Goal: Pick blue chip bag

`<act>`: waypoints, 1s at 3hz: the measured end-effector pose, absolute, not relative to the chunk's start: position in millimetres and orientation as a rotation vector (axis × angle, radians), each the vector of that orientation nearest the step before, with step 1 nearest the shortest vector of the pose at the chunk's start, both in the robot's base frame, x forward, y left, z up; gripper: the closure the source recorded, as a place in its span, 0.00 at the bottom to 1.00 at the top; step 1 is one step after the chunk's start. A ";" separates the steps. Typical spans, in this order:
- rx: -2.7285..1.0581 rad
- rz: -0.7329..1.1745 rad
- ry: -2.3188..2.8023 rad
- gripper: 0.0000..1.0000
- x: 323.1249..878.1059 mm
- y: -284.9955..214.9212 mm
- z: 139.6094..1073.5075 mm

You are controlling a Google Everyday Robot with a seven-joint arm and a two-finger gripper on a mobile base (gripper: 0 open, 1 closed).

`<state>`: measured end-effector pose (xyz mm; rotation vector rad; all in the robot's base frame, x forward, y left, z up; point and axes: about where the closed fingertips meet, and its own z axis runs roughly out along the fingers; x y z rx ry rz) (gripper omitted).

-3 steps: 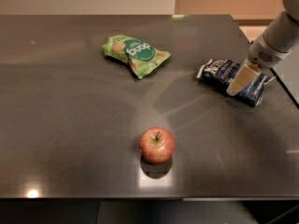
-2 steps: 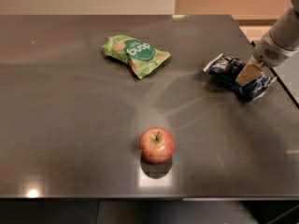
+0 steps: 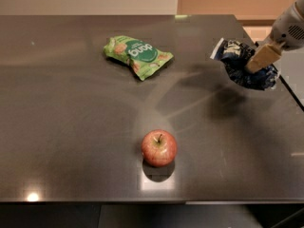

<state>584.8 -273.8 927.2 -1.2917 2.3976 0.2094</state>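
The table [image 3: 71,127] is dark and glossy; its far edge runs across the top of the view, its front edge across the bottom, and its right edge slants down the far right side.

The gripper [image 3: 252,65] is at the far right, above the table's right-hand part and near that right edge. It is clamped on the blue bag [image 3: 236,56]; one tan finger [image 3: 263,57] lies across the bag's front, and the other is hidden behind it. The bag is crumpled around the grip, with its white end pointing left and its other end close to the table's right edge. A shadow [image 3: 223,103] lies on the table below and left of the bag, apart from it, so the bag hangs clear of the surface.

Open room: the whole left part of the table is bare; so is the stretch between the green bag [image 3: 137,55] and the blue bag, and the stretch from the apple [image 3: 159,147] across to the right edge.

Counted: one blue bag, one green bag, one apple, one gripper. The green bag lies flat toward the far side, left of centre, well apart from the blue bag. The apple stands upright near the front edge, stem up, well apart from both bags.

The two bags are the only containers; what is inside them does not show.
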 end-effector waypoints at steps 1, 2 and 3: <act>-1.312 0.278 2.326 1.00 567.3 -257.3 975.6; -1.331 0.306 2.249 1.00 558.1 -242.3 1015.6; -1.358 0.296 2.180 0.86 551.7 -230.7 1040.2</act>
